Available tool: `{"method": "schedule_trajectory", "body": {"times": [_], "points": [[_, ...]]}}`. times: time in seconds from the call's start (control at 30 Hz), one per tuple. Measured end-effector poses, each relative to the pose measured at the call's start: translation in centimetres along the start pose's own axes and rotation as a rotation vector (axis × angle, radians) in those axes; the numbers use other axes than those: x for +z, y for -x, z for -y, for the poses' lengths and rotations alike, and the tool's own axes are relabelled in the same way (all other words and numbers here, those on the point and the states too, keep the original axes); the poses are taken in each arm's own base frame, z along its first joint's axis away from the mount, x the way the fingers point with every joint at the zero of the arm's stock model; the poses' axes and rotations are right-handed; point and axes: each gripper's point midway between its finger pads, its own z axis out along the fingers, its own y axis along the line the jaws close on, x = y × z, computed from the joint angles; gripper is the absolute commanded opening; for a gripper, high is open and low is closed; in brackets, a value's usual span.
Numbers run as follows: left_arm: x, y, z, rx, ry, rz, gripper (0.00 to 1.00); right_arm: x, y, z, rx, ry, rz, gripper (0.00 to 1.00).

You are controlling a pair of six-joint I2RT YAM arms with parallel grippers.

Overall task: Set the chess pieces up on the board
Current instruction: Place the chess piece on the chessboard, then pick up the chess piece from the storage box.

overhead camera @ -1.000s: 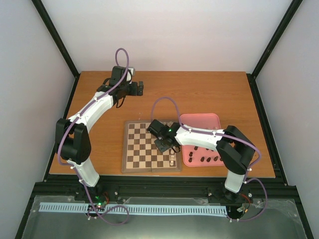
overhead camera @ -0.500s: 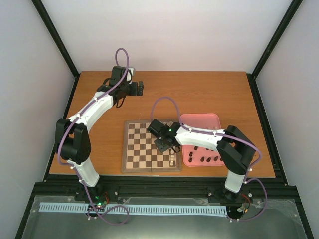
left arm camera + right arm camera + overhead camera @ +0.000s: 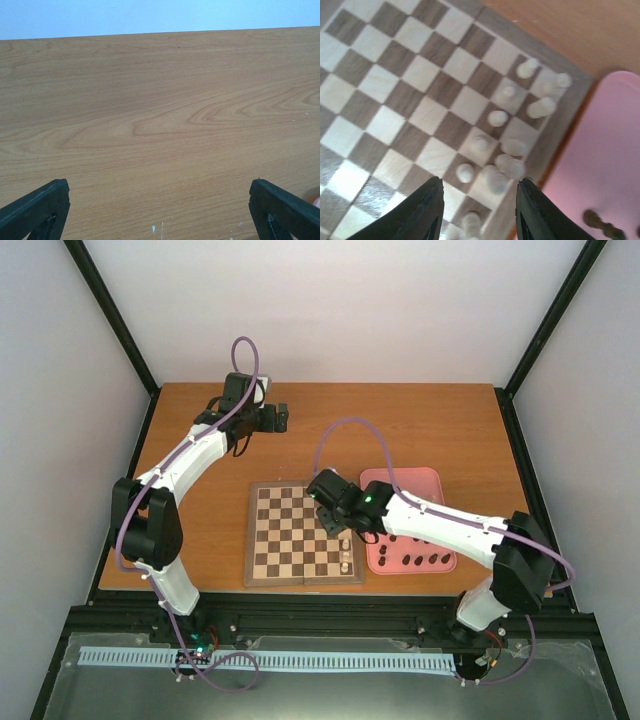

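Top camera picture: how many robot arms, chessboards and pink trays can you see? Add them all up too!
Robot arms: 2 (left arm, right arm)
Chessboard: 1
Pink tray: 1
Total: 4

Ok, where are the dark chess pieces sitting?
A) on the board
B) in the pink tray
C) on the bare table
B: the dark chess pieces lie in the pink tray, while cream ones stand on the board.
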Motion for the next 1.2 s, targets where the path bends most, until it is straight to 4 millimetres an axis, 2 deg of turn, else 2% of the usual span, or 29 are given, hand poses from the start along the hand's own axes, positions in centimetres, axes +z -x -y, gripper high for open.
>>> {"method": "schedule_trajectory", "body": {"times": [0.1,0.2,0.3,0.37,0.47,0.6,0.7,0.83,0.93,1.2], "points": [[0.0,0.0,0.0,0.000,-0.002,0.000,1.00,-0.4,0.2,1.7,0.029,-0.045,0.009,0.41],[0.0,0.0,0.0,0.000,-0.002,0.000,1.00,0.4,-0.5,6.4,0.124,-0.129,-0.013,0.41],[0.0,0.0,0.0,0.000,-0.003,0.000,1.00,1.4,-2.8,11.7,0.233,-0.212,-0.064,0.42],[0.0,0.0,0.1,0.000,-0.003,-0.001,1.00,1.7,-4.3,14.5,0.290,-0.262,-0.093,0.42],[0.0,0.0,0.1,0.000,-0.007,-0.001,1.00,2.0,-5.2,16.8,0.338,-0.300,-0.109,0.42],[0.0,0.0,0.2,0.000,-0.010,-0.002,1.00,2.8,-5.3,19.2,0.388,-0.324,-0.111,0.41],[0.0,0.0,0.2,0.000,-0.010,-0.002,1.00,4.2,-6.1,20.2,0.411,-0.328,-0.138,0.41],[0.0,0.0,0.2,0.000,-0.010,-0.002,1.00,6.0,-7.8,20.4,0.419,-0.315,-0.188,0.40],[0.0,0.0,0.2,0.000,-0.010,-0.002,1.00,6.4,-8.5,20.5,0.425,-0.306,-0.205,0.40],[0.0,0.0,0.2,0.000,-0.010,-0.002,1.00,6.7,-8.3,21.1,0.444,-0.294,-0.189,0.39]]}}
